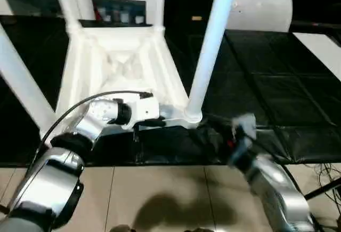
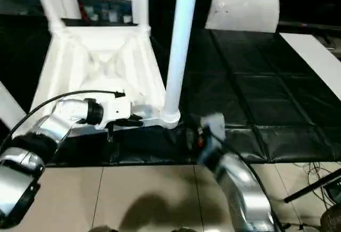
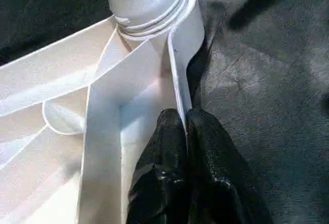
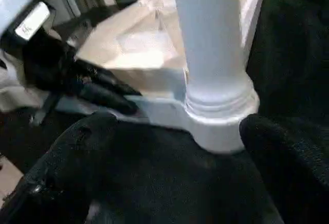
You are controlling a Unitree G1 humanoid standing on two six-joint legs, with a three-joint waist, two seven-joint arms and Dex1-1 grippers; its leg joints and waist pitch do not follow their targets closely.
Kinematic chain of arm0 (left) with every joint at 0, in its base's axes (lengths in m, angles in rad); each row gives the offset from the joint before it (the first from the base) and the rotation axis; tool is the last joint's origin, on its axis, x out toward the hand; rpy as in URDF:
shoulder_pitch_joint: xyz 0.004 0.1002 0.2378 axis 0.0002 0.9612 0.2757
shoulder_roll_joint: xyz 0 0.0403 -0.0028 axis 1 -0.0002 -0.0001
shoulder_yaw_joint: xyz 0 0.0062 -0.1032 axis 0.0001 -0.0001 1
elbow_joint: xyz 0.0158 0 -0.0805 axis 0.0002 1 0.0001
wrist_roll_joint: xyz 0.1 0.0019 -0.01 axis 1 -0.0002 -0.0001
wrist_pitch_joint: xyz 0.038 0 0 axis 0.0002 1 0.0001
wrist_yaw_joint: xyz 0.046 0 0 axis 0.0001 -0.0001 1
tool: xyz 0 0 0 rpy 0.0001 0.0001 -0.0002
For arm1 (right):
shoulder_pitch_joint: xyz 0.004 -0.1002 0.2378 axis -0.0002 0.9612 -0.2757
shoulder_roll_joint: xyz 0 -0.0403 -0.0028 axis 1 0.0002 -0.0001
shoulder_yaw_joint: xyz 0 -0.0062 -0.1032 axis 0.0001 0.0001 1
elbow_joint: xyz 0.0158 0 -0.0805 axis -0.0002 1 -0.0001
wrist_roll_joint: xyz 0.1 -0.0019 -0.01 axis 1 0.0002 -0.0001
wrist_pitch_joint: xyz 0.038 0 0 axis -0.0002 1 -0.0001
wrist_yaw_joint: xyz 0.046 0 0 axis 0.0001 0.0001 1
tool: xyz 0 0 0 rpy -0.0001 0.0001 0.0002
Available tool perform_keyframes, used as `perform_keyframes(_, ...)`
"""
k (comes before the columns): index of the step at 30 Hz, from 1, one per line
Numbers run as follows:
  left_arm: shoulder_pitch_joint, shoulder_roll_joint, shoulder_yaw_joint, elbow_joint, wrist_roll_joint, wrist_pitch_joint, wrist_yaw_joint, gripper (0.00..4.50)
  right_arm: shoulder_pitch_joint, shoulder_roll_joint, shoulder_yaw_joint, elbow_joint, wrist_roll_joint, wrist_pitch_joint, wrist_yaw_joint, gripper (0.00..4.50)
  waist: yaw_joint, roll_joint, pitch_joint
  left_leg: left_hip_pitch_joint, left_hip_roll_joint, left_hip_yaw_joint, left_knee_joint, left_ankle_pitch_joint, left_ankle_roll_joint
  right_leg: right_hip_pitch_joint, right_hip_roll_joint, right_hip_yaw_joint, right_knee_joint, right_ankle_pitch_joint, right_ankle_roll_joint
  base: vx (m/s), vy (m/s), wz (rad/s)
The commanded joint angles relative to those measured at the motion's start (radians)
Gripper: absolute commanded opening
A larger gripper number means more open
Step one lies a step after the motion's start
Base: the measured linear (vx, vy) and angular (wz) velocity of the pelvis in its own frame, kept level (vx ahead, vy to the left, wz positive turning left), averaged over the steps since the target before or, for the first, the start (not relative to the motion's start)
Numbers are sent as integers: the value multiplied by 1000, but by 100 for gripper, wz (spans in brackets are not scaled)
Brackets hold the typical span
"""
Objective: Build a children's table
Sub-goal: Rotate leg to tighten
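The white plastic tabletop [image 1: 120, 67] lay upside down on a black padded mat [image 1: 256, 88] in the middle left of the head view. Its underside was smooth and shiny, with raised ribs that crossed like an X. A long round white leg [image 1: 210, 46] stood up from the round socket at its near right corner, with ring-shaped ridges at its base. The top of this leg was cut off by the picture's upper edge. Three more legs stood at the other corners, also cut off.

The left gripper [image 3: 185, 126] was pinched shut on the thin edge wall of the tabletop, just beside that socket. Its two fingers [image 3: 164, 152] looked black and rubbery.

The right gripper [image 4: 175, 131] was wide open, holding nothing, with the leg's base between its soft black fingers [image 4: 288, 152]. In the head view it was blurry.

A white pillow-like block [image 1: 264, 11] sat at the upper right.
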Motion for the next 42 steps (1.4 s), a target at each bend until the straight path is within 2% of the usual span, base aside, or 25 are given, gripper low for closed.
perform_keyframes(1, -25, -16, 25, 10, 9, -28, 66, 0, 7, -9, -20, -52, 3, 9, -32, 446, -5, 18, -59, 12, 65, -14, -81, -155, 38, 58, -83, 59, -68, -74, -220, 0, 0, 0)
perform_keyframes(3, -22, -22, 53, 10, -18, -35, 80, 44, 10, -9, -25, -60, 5, 10, -37, 450, -5, 14, -58, 13, 64, -14, -82, -178, 28, 57, -84, 60, -74, -133, -209, 0, 0, 0)
perform_keyframes(4, 18, -48, 147, -32, -152, -16, 28, 44, 24, -14, -30, -92, 9, 24, -40, 450, -5, 12, -57, 10, 64, -14, -82, -169, 25, 58, -84, 60, -73, -147, -205, 0, 0, 0)
perform_keyframes(5, 23, -52, 161, -32, -174, -19, 20, 44, 27, -16, -30, -98, 11, 28, -41, 450, -5, 10, -58, 8, 63, -13, -80, -163, 29, 59, -83, 61, -72, -138, -209, 0, 0, 0)
perform_keyframes(8, 117, -79, 261, -164, -327, 63, 34, 78, 35, -19, -34, -140, 5, 30, -74, 450, -4, 6, -63, 9, 69, -11, -77, -103, 51, 58, -84, 59, -51, 1, -264, 0, 0, 0)
perform_keyframes(13, 265, -136, 364, -402, -405, 309, 278, 111, 28, -10, -44, -160, -65, 36, -187, 450, -17, -3, -53, 3, 67, -8, -77, -155, 48, 55, -81, 56, -66, -161, -237, 0, 0, 0)
perform_keyframes(15, 411, -177, 406, -631, -419, 448, 417, 121, 36, -5, -52, -191, -54, 116, -223, 450, -20, -10, -54, -1, 69, -10, -77, -159, 43, 58, -83, 57, -71, -233, -211, 0, 0, 0)
perform_keyframes(17, 476, -193, 413, -721, -406, 451, 451, 121, 49, -6, -45, -212, -63, 105, -224, 450, -23, -4, -53, 0, 68, -8, -76, -160, 53, 49, -75, 59, -80, -251, -183, 0, 0, 0)
perform_keyframes(20, 571, -225, 432, -847, -373, 478, 519, 121, 73, -2, -33, -233, -88, 91, -244, 450, -23, -13, -46, 0, 72, -9, -83, -182, 44, 43, -72, 59, -87, -264, -153, 0, 0, 0)
perform_keyframes(21, 660, -253, 443, -973, -358, 504, 572, 121, 94, 4, -27, -239, -103, 81, -267, 450, -25, -35, -47, 2, 71, -7, -82, -201, 40, 42, -68, 57, -89, -289, -136, 0, 0, 0)
perform_keyframes(23, 700, -260, 440, -1035, -359, 524, 591, 121, 101, 8, -28, -237, -106, 77, -282, 450, -21, -23, -40, 16, 77, -13, -89, -310, 17, 40, -73, 56, -96, -414, -112, 0, 0, 0)
perform_keyframes(25, 752, -258, 424, -1142, -353, 617, 652, 121, 102, 19, -33, -238, -105, 84, -314, 450, -31, -29, -27, 48, 66, -18, -90, -536, -8, 36, -55, 35, -120, -658, -61, 0, 0, 0)
perform_keyframes(26, 764, -258, 420, -1161, -349, 636, 665, 121, 100, 25, -38, -237, -102, 87, -323, 450, -35, -34, -21, 58, 61, -16, -85, -578, -9, 32, -50, 27, -131, -721, -48, 0, 0, 0)
perform_keyframes(27, 777, -258, 415, -1176, -345, 652, 679, 121, 95, 31, -45, -234, -97, 92, -333, 450, -40, -34, -13, 79, 55, -16, -76, -621, -5, 26, -46, 13, -152, -805, -24, 0, 0, 0)
perform_keyframes(28, 792, -262, 408, -1193, -338, 666, 689, 121, 86, 35, -52, -227, -96, 97, -342, 450, -56, -31, -4, 112, 53, -22, -65, -694, -12, 19, -35, -24, -176, -856, 8, 0, 0, 0)
perform_keyframes(29, 794, -265, 407, -1199, -335, 673, 692, 121, 84, 35, -53, -226, -97, 99, -343, 450, -61, -25, -4, 117, 59, -27, -70, -721, -15, 31, -35, -36, -176, -824, 8, 0, 0, 0)
perform_keyframes(31, 796, -272, 408, -1212, -325, 691, 700, 121, 77, 31, -51, -220, -103, 93, -341, 450, -84, -7, -3, 97, 100, -44, -132, -817, -28, 92, -37, -42, -101, -553, -32, 69, 28, -12)
perform_keyframes(32, 795, -274, 407, -1219, -321, 701, 705, 121, 75, 30, -51, -217, -103, 90, -342, 450, -92, -5, 0, 101, 97, -40, -139, -823, -31, 89, -45, -33, -104, -516, -60, 81, 30, -12)
perform_keyframes(33, 795, -274, 407, -1219, -321, 701, 705, 121, 75, 30, -51, -217, -103, 90, -342, 450, -97, -12, 0, 108, 83, -29, -123, -808, -34, 80, -52, -28, -122, -559, -69, 80, -2, -8)
perform_keyframes(34, 794, -271, 399, -1236, -322, 726, 715, 121, 71, 28, -50, -213, -101, 86, -346, 450, -91, -23, -12, 93, 53, -12, -91, -679, -23, 97, -76, -3, -152, -668, -77, 87, -11, -7)
perform_keyframes(35, 793, -268, 394, -1246, -325, 742, 721, 121, 69, 27, -50, -214, -98, 85, -348, 450, -72, -26, -25, 49, 40, -1, -75, -464, 11, 146, -98, 32, -166, -723, -72, 87, -11, -7)
perform_keyframes(37, 794, -266, 390, -1257, -327, 758, 728, 121, 69, 25, -49, -218, -97, 86, -350, 450, -59, -31, -40, 36, 37, 6, -70, -269, 45, 162, -80, 41, -153, -626, -96, 116, 4, -1)
perform_keyframes(40, 800, -266, 387, -1274, -328, 773, 733, 121, 70, 18, -50, -222, -91, 85, -341, 450, -67, -18, -58, 104, 52, -4, -89, -109, 117, 128, -26, 14, -75, -175, -225, 171, 1, 7)
perform_keyframes(41, 801, -266, 386, -1276, -328, 775, 733, 121, 70, 16, -49, -222, -90, 86, -337, 450, -73, -16, -65, 112, 49, -15, -83, -30, 152, 127, -18, 9, -55, -75, -234, 226, -4, 8)
perform_keyframes(42, 804, -266, 387, -1281, -329, 779, 734, 121, 70, 12, -49, -223, -89, 91, -335, 450, -77, -19, -70, 132, 40, -24, -69, 89, 242, 117, -10, 5, -35, 49, -238, 239, -1, 5)
